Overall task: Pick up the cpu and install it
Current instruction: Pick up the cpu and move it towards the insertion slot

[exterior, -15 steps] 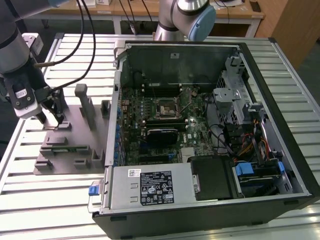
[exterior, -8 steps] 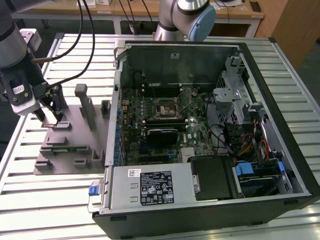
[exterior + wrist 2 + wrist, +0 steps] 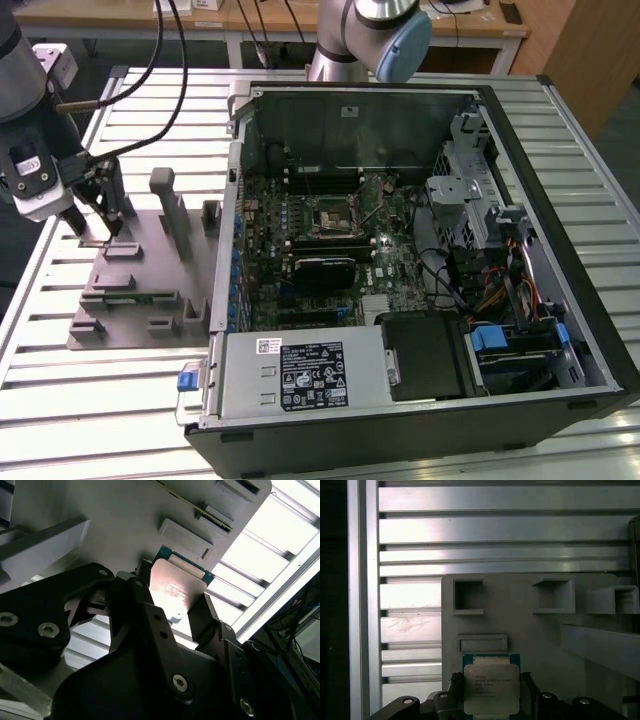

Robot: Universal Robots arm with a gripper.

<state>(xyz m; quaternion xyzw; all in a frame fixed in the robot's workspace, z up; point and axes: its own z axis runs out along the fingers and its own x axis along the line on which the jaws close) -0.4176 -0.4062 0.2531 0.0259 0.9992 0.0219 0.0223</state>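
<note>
Right now your gripper (image 3: 102, 231) is above the far end of the grey fixture plate (image 3: 130, 325), on the exterior view's left. The plate lies on the slatted table (image 3: 100, 400) beside the open computer case (image 3: 330, 130). In both wrist views the cpu (image 3: 491, 687) sits silvery top up between the black fingers (image 3: 527, 697), and the jaws are set wide against two opposite edges of it. It seems to be held clear of the plate. The black socket frame (image 3: 322, 215) inside the case is well apart, to the exterior view's right.
</note>
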